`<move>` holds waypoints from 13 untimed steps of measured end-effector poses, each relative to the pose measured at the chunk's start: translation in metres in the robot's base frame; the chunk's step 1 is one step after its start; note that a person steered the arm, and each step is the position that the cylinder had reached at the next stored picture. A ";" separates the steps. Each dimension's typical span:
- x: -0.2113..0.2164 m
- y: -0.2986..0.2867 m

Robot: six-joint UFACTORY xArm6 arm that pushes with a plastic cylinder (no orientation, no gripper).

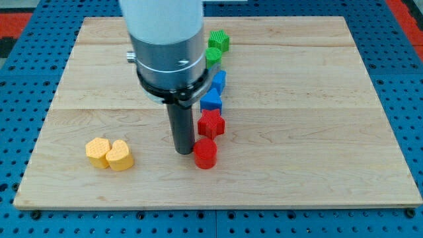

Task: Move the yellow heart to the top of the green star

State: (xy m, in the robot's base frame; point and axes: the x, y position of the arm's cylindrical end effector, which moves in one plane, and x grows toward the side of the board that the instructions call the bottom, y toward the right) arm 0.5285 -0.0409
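A pale wooden board is lying flat, carrying eight blocks. Two yellow ones, a yellow hexagon touching a yellow heart, are sitting near the bottom-left corner. Running from the top edge toward the bottom are a green star, a green block, two blue blocks, a red star and a red cylinder.

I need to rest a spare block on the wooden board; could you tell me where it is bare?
Bare: the wooden board on the view's right of the column running from the green blocks to the red cylinder, and the top left. Crowded: around my tip and the yellow blocks.
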 end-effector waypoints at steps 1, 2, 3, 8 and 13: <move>0.002 0.006; 0.010 -0.033; 0.050 -0.058; -0.226 -0.135; -0.256 -0.127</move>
State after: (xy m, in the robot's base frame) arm 0.2720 -0.1681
